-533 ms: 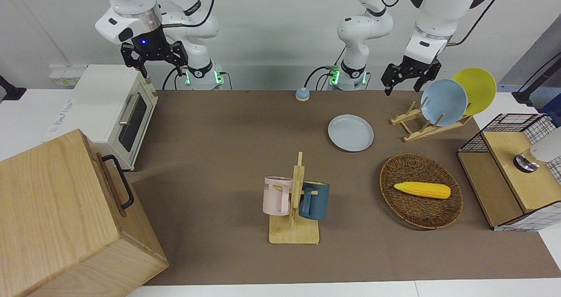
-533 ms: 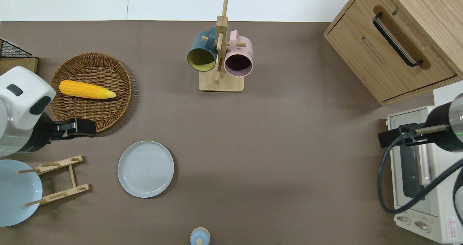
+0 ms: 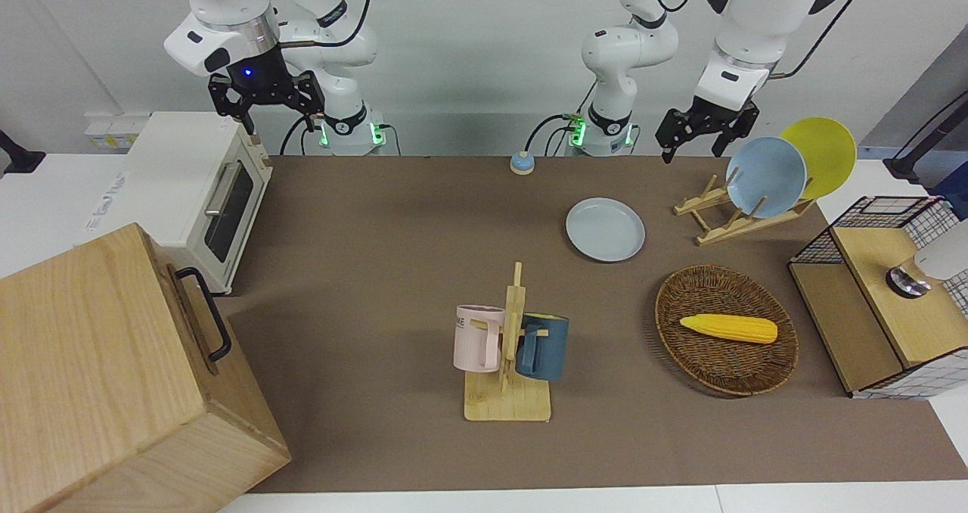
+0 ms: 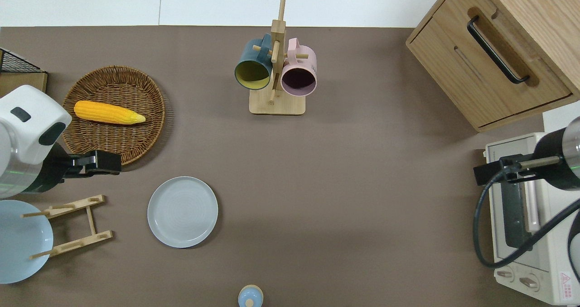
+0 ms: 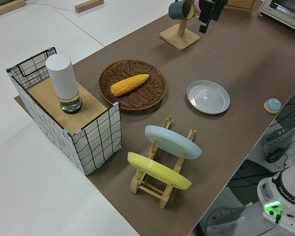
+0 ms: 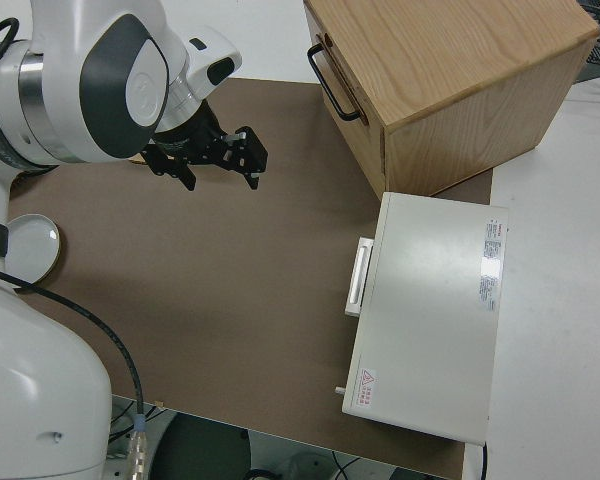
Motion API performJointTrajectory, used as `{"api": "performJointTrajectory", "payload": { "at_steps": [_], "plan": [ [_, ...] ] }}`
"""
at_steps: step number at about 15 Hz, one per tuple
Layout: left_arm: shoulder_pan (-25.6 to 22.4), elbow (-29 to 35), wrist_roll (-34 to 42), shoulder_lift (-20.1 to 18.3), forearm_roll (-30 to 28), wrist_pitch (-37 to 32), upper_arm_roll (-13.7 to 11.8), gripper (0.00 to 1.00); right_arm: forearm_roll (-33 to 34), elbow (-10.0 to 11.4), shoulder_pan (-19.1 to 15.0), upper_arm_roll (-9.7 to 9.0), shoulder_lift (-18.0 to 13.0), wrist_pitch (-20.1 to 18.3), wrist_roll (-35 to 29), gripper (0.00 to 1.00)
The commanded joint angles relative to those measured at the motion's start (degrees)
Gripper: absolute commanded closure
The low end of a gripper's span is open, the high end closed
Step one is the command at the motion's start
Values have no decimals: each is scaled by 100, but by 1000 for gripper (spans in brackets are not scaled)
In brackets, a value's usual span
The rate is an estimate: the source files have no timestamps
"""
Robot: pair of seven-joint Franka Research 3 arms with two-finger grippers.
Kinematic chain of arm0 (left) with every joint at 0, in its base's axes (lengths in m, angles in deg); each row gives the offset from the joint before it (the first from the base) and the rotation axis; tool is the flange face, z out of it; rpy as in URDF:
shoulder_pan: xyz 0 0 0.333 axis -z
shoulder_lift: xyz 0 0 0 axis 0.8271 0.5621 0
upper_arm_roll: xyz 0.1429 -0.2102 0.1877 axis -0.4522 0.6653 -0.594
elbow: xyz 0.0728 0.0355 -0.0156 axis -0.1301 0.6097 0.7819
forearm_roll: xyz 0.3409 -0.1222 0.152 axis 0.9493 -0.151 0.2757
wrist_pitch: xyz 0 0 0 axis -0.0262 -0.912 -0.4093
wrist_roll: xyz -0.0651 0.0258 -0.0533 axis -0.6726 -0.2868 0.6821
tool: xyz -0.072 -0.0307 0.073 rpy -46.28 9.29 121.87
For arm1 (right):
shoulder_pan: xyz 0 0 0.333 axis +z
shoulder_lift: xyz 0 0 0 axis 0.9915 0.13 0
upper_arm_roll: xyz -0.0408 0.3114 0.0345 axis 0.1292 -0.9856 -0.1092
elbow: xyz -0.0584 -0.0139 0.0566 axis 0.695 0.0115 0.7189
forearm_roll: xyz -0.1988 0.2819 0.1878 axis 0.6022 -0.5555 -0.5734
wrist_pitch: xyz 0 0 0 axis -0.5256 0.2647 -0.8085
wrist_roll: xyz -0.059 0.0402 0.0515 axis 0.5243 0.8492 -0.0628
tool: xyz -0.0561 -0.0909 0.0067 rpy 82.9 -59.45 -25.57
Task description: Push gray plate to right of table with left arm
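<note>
While the gray plate lies flat and untouched on the matte brown table exactly where it lay half a second ago, the left gripper has drifted only slightly — the wrist sits a touch higher in the front view; its black fingers stand apart, holding nothing, up in the air over the bare top between the woven wicker basket and the slatted wooden plate rack. The plate is round, shallow and pale with a low rim, clear of those fingers, toward the right arm's end from them. A ridged yellow corn cob lies in the basket. The right arm is parked; its gripper hangs open.
</note>
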Motion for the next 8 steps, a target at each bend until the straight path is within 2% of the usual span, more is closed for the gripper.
{"api": "performJointTrajectory", "payload": {
  "at_steps": [1,6,8],
  "plan": [
    [-45,-78,-24,-8,74,-150,7,5,-11,24,-7,0,-59,-24,46,5],
    [-54,-52,-15,-16,65,-141,-1,7,-12,24,-7,0,-59,-24,46,5],
    [-37,-34,-6,-42,57,-124,-98,7,-12,24,-7,0,-59,-24,46,5]
  ]
}}
